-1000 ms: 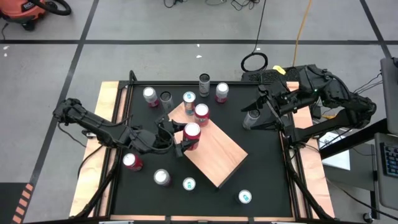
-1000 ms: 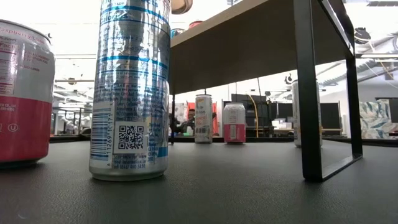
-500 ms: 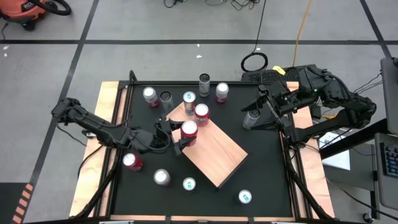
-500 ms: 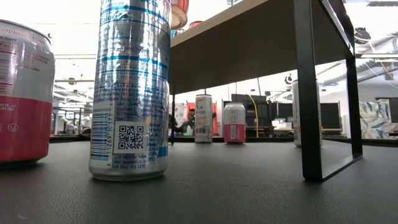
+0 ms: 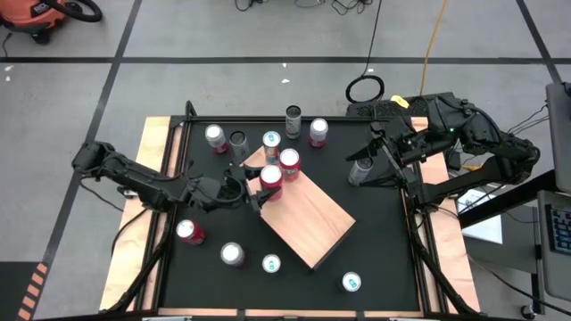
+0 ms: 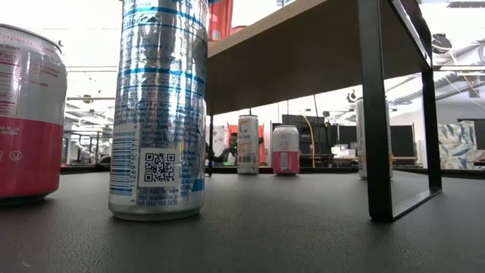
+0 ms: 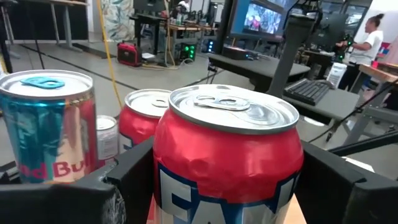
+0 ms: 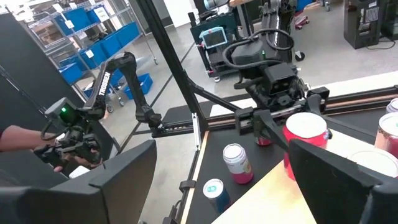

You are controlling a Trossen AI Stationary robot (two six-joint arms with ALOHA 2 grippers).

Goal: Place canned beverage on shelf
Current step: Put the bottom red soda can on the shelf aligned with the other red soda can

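So the left gripper (image 5: 252, 189) has its jaws clamped either side of the red can (image 5: 270, 179); can's upright, long axis vertical, top up; it sits over the near-left corner of the shelf (image 5: 308, 218), probably touching down, hard to tell; right gripper (image 5: 379, 159) waits wide open, empty, well off right.
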